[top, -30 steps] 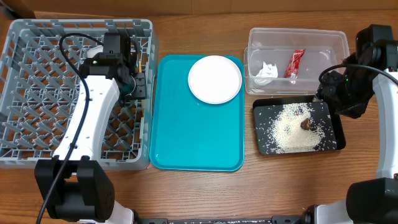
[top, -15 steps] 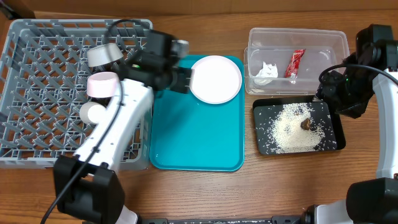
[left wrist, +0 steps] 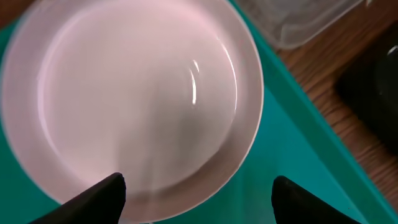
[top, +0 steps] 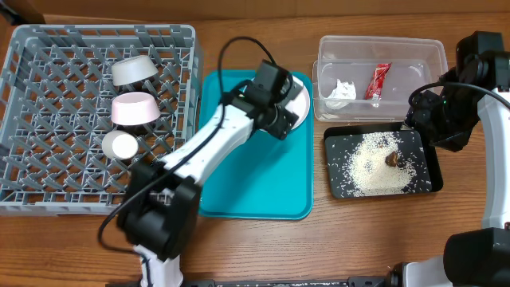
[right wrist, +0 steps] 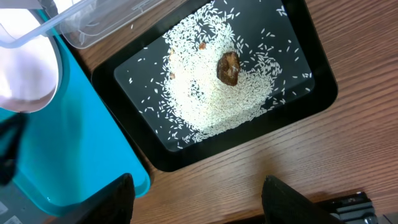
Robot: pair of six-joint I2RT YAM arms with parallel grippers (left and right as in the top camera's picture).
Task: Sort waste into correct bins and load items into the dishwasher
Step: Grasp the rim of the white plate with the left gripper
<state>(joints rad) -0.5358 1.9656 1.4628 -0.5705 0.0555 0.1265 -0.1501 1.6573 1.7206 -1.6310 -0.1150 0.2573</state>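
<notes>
Plate (left wrist: 130, 99) sits at the one o'clock corner of the teal tray (top: 247, 183), now right under my left gripper (left wrist: 196, 199). A second ago that arm was over the rack (top: 48, 183) at nine o'clock, where the grey bowl (top: 132, 70), pink bowl (top: 132, 108) and cup (top: 121, 144) rest. Fingers spread, nothing held; the plate looks next to load. My right gripper (right wrist: 202, 205) hangs spread too, unmoved.

Left arm (top: 209, 142): smooth white shell along the long link, blocky black joints at wrist and base, thin black cable (top: 239, 44) in a loose loop. Left gripper (left wrist: 199, 199): two matte black fingertips (left wrist: 101, 198), rounded, blurred at close range. Right arm (top: 498, 159): same white shell, bulky black wrist housing, second black cable curving alongside. Right gripper (right wrist: 199, 202): two dark fingertips (right wrist: 109, 202), soft-edged and out of focus.
</notes>
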